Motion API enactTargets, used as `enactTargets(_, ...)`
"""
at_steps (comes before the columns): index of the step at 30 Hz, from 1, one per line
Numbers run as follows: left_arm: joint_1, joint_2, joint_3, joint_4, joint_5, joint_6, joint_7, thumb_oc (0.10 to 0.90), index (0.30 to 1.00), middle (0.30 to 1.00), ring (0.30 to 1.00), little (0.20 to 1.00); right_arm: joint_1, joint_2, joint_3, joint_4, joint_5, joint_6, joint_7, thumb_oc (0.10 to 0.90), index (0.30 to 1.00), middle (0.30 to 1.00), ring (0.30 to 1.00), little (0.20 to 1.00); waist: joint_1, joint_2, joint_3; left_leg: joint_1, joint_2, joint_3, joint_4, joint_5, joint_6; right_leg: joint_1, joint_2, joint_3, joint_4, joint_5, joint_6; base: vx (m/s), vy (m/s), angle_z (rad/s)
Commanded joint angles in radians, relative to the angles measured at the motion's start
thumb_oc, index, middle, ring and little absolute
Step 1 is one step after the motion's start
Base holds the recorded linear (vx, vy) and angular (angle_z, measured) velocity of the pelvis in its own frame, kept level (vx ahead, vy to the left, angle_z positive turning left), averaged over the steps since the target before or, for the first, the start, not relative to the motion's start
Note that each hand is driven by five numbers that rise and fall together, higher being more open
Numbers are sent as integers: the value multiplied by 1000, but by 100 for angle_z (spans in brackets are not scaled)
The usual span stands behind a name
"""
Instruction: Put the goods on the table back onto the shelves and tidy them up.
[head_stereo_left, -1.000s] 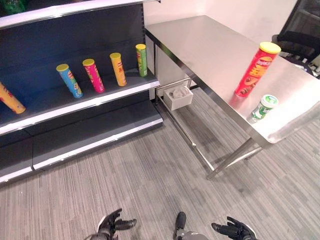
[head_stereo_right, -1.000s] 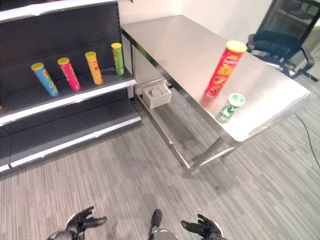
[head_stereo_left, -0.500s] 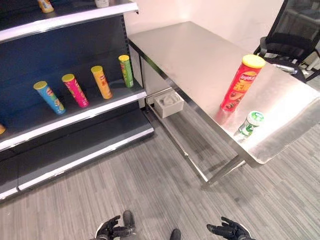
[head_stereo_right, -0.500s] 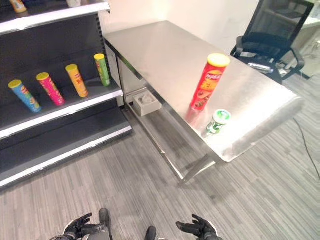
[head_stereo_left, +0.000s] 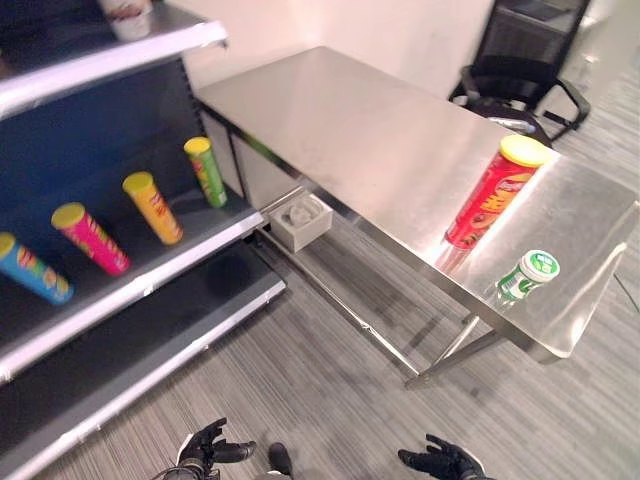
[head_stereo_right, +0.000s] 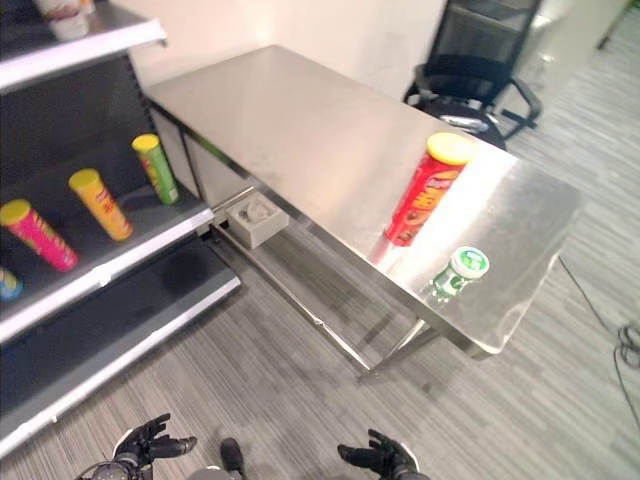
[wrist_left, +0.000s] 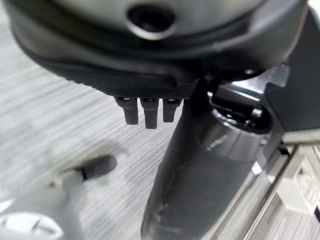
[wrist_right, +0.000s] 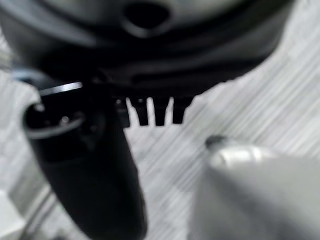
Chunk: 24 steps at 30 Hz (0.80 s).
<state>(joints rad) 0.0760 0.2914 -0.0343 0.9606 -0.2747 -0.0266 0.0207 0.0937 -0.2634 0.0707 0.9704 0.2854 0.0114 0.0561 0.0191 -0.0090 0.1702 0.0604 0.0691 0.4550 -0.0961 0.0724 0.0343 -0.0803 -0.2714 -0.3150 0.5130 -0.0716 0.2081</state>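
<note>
A tall red chip can with a yellow lid stands upright near the far right end of the steel table. Close beside it, nearer the table's front edge, is a small green-and-white tub. Both hands hang low over the floor, far from the table: my left hand and my right hand, each with relaxed, spread fingers and holding nothing. The left wrist view shows straight fingertips over the carpet, and so does the right wrist view.
The dark shelf unit on the left carries a green can, an orange can, a pink can and a blue can. A white box sits under the table. A black office chair stands behind it.
The whole picture has shifted, so the camera has turned towards the table; shelf and cans now sit further left. The goods have kept their places, but both hands have moved.
</note>
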Motion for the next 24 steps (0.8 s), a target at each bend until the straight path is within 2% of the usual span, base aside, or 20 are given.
enactTargets(1, 22, 37, 23, -31, -16, -32, 27, 800, 900, 900, 900, 900, -24, -51, -62, 41, 1, -19, -36, 800, 900, 900, 900, 900, 46, -38, -2, -28, 20, -41, 9, 18, -80, 109, 24, -155, -341, 149, -6, 128, 10, -41)
enactTargets(2, 24, 38, 28, -27, -17, -32, 27, 800, 900, 900, 900, 900, -24, -54, -74, 72, 4, -17, -45, 800, 900, 900, 900, 900, 50, -37, -4, -24, 22, -34, 9, 18, -79, 112, 22, -179, -333, 156, 2, 45, 9, -56)
enactTargets(7, 29, 38, 31, -25, -17, -29, 24, 800, 900, 900, 900, 900, -17, -56, -92, 96, 6, -17, -54, 800, 900, 900, 900, 900, 47, -41, -8, -24, 22, -28, 9, 22, -82, 118, 32, -181, -355, 160, 0, 33, -11, -12)
enactTargets(8, 45, 49, 57, -4, -7, -33, 14, 800, 900, 900, 900, 900, 11, -112, -206, 160, 42, -28, -84, 800, 900, 900, 900, 900, 38, -52, -39, -32, 23, -23, 9, 18, -93, 167, 76, -170, -486, 157, -4, 181, -82, -5)
enactTargets(9, 69, 53, 80, -23, -7, -32, 5, 800, 900, 900, 900, 900, 41, -171, -318, 112, 79, -42, -111, 800, 900, 900, 900, 900, 26, -54, -53, -31, 28, -18, 9, 18, -101, 183, 90, -171, -519, 156, -4, 178, -77, -16)
enactTargets(10, 83, 48, 77, -35, 4, -26, -2, 800, 900, 900, 900, 900, 69, -208, -384, 44, 94, -44, -128, 800, 900, 900, 900, 900, 22, -50, -63, -28, 32, -13, 9, 17, -105, 196, 95, -174, -537, 156, -4, 83, -12, -19)
enactTargets(12, 83, 48, 76, -35, 4, -26, -2, 800, 900, 900, 900, 900, 71, -207, -385, 42, 94, -43, -129, 800, 900, 900, 900, 900, 23, -49, -63, -28, 32, -13, 9, 17, -105, 196, 96, -174, -538, 156, -4, 27, 8, -18)
enactTargets(13, 82, 38, 70, -37, 21, -28, -9, 800, 900, 900, 900, 900, 85, -251, -465, -56, 99, -63, -162, 800, 900, 900, 900, 900, 10, -46, -71, -24, 34, -9, 9, 14, -107, 210, 96, -177, -553, 150, -1, 28, 17, -6)
enactTargets(15, 82, 38, 69, -36, 21, -28, -8, 800, 900, 900, 900, 900, 88, -251, -467, -59, 99, -61, -163, 800, 900, 900, 900, 900, 12, -45, -71, -23, 34, -9, 9, 14, -108, 211, 96, -177, -554, 151, -1, 14, 9, -2)
enactTargets(17, 70, 13, 61, -30, 39, -31, -7, 800, 900, 900, 900, 900, 94, -319, -573, -280, 56, -108, -236, 800, 900, 900, 900, 900, -7, -40, -78, -15, 33, 1, 9, 8, -108, 222, 94, -174, -564, 155, 3, 13, 31, -4)
enactTargets(18, 69, 13, 59, -30, 39, -32, -6, 800, 900, 900, 900, 900, 97, -318, -576, -286, 54, -104, -237, 800, 900, 900, 900, 900, -5, -39, -78, -15, 33, 1, 9, 8, -108, 223, 94, -174, -564, 156, 3, 0, 29, -7)
enactTargets(19, 60, 9, 47, -23, 51, -33, -2, 800, 900, 900, 900, 900, 67, -361, -628, -386, 41, -149, -273, 800, 900, 900, 900, 900, -15, -39, -84, -12, 32, 6, 9, 7, -107, 224, 93, -168, -564, 155, 4, -3, 18, -9)
enactTargets(21, 39, 3, 32, -9, 71, -35, 2, 800, 900, 900, 900, 900, 27, -433, -684, -566, 2, -181, -287, 800, 900, 900, 900, 900, -15, -36, -90, -9, 33, 9, 9, 5, -107, 227, 93, -161, -562, 151, 4, -9, 8, -21)
enactTargets(22, 34, -1, 25, -7, 76, -35, 1, 800, 900, 900, 900, 900, 7, -443, -687, -598, 6, -190, -296, 800, 900, 900, 900, 900, -13, -33, -90, -9, 34, 10, 9, 5, -107, 228, 94, -159, -562, 151, 3, -42, -32, -18)
enactTargets(23, 34, 3, 16, -12, 96, -33, -15, 800, 900, 900, 900, 900, -62, -493, -634, -794, 56, -211, -183, 800, 900, 900, 900, 900, 0, -34, -92, -7, 37, 13, 9, 11, -111, 232, 97, -161, -568, 147, -2, -39, -33, -9)
enactTargets(24, 35, 3, 14, -11, 100, -33, -19, 800, 900, 900, 900, 900, -73, -502, -612, -829, 57, -208, -158, 800, 900, 900, 900, 900, 4, -34, -92, -6, 38, 14, 9, 12, -112, 233, 98, -160, -569, 145, -4, -41, -33, -4)
